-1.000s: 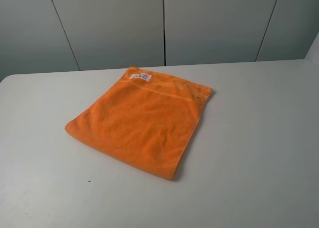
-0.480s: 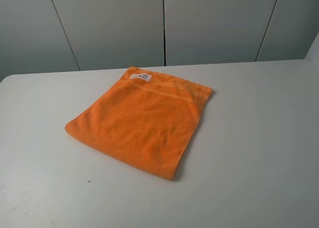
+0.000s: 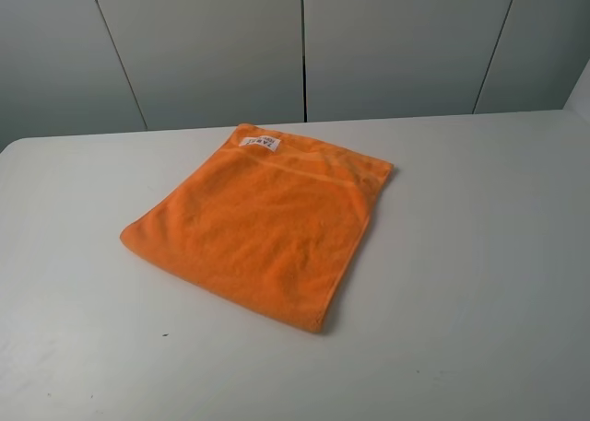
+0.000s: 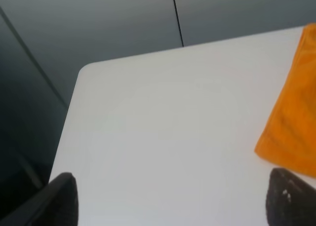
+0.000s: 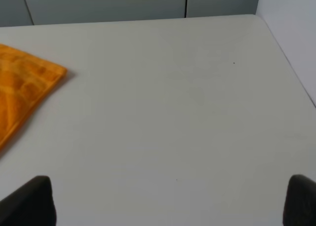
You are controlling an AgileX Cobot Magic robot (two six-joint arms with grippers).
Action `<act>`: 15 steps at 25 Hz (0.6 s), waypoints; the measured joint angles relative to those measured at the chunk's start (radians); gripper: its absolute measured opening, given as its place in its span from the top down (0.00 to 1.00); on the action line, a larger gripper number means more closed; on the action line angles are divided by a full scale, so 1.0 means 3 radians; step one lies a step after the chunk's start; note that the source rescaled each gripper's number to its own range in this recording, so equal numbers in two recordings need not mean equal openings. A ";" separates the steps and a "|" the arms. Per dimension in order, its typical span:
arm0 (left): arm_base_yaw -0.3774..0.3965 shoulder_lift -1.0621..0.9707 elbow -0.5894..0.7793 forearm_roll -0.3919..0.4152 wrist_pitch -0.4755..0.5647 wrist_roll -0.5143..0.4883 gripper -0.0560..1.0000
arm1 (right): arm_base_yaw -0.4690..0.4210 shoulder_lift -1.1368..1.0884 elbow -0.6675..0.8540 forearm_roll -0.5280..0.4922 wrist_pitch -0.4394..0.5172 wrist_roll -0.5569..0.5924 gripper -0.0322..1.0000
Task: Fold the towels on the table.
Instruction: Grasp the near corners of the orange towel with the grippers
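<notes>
The orange towel (image 3: pixel 258 223) lies flat on the white table (image 3: pixel 479 255), folded into a slanted rectangle, with a stitched hem band and a small white label (image 3: pixel 258 142) at its far edge. Neither arm shows in the exterior high view. In the left wrist view the left gripper (image 4: pixel 173 203) is open above bare table, its dark fingertips (image 4: pixel 59 199) far apart, and one corner of the towel (image 4: pixel 291 122) lies beside it. In the right wrist view the right gripper (image 5: pixel 170 201) is open, and a towel corner (image 5: pixel 24 92) lies off to one side.
Grey wall panels (image 3: pixel 304 43) stand behind the table's far edge. The table's rounded corner (image 4: pixel 84 70) shows in the left wrist view, with a dark drop beyond it. The table's right edge (image 5: pixel 291 67) meets a pale wall. A small dark speck (image 3: pixel 165 334) lies near the front.
</notes>
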 joint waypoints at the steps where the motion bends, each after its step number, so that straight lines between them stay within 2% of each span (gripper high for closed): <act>1: 0.0000 0.0189 -0.0015 0.0007 -0.0036 0.0116 0.02 | 0.0000 0.0000 0.0000 0.0024 0.0000 0.0007 0.00; 4: -0.0005 0.0800 -0.0037 -0.0048 -0.0169 0.0541 0.02 | 0.0000 0.0000 0.0000 0.0123 -0.0006 0.0021 0.00; 9: -0.0097 0.1868 -0.0164 -0.0438 -0.0606 0.1107 0.02 | 0.0000 0.0000 0.0000 0.0176 -0.0027 0.0001 0.00; 12: -0.0171 0.2502 -0.0316 -0.0512 -0.0934 0.1439 0.02 | 0.0022 0.0145 0.0000 0.0316 -0.0027 -0.0168 0.00; 15: -0.0301 0.3102 -0.0569 -0.0543 -0.1131 0.1648 0.02 | 0.0152 0.0578 0.0000 0.0540 0.0009 -0.0515 0.00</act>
